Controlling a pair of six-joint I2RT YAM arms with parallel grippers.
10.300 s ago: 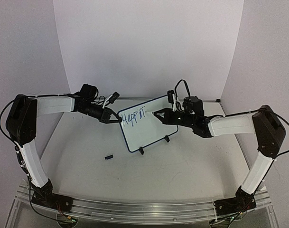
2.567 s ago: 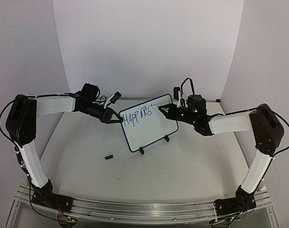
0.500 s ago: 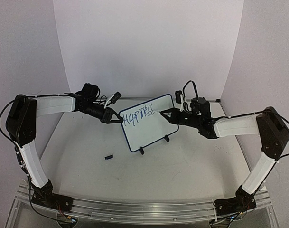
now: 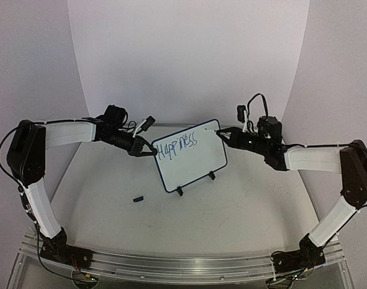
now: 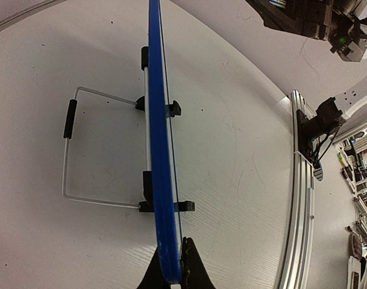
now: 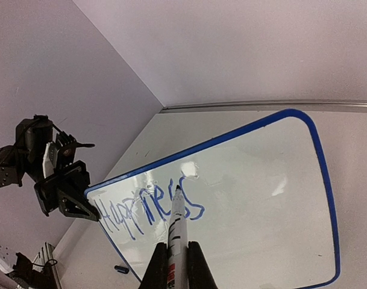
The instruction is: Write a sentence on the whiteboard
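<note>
One whiteboard [image 4: 192, 162]: white, blue-rimmed, rounded corners, upright mid-table on two black clip feet [image 4: 179, 191]. One sentence [image 4: 176, 146]: a single blue word, "Happiness", slanting along the top. One marker [image 6: 176, 226], clamped in the right gripper [image 4: 223, 133] near the board's upper right corner. The left gripper [image 4: 148, 152] pinches the board's left edge. One small black piece [image 4: 137, 198] lies on the table [image 4: 243, 205].

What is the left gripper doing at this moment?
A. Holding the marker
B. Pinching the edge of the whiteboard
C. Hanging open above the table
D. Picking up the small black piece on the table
B: the left gripper is shut on the blue rim of the whiteboard, while the marker sits in the right gripper.
</note>
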